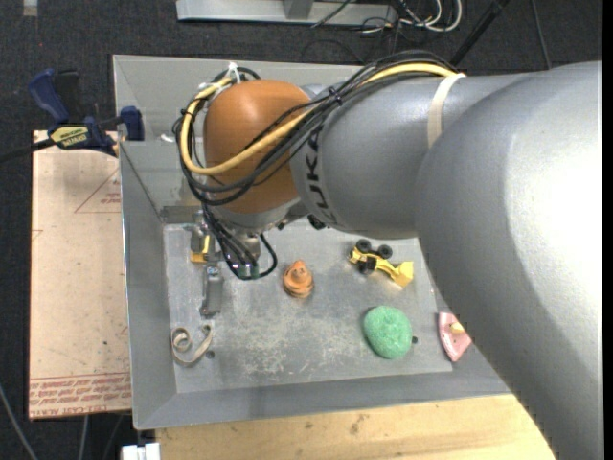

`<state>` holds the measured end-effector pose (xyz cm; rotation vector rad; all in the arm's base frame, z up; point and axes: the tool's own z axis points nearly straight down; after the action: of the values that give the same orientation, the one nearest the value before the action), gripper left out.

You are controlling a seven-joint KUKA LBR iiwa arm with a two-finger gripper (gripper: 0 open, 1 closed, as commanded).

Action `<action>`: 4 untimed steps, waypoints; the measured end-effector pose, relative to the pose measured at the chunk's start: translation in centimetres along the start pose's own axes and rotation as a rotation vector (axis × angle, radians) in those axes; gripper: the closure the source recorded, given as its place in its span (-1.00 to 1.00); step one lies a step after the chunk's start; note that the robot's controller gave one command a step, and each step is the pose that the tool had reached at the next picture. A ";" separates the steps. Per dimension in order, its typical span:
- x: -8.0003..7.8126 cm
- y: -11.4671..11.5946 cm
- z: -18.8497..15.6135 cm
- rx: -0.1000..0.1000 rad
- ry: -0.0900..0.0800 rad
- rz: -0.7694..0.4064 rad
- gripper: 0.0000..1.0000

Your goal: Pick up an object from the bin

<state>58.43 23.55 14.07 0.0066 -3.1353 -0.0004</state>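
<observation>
My gripper (209, 297) hangs below the orange wrist cover over the left part of the bin floor. Just in front of it, near the front left corner, lies a grey curled hook-shaped piece (192, 343). A small orange cone-shaped thing (298, 279) stands to the gripper's right, a short way off. A small yellow bit (199, 253) shows beside the gripper's upper part; what it is cannot be told.
Further right lie a yellow and black toy vehicle (381, 262), a green rounded lump (387, 332) and a pink piece (452, 337) at the right wall. The arm covers the back and right of the bin.
</observation>
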 end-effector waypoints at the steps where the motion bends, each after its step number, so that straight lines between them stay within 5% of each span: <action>1: -0.2 -0.1 -0.5 -0.002 -0.007 0.004 -1.00; 2: 1.6 -3.2 -1.0 -0.002 -0.006 0.027 -1.00; 4: -2.6 -4.5 -2.2 -0.003 -0.010 0.127 -1.00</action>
<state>61.07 19.03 16.24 -0.1934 -3.1396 -0.0038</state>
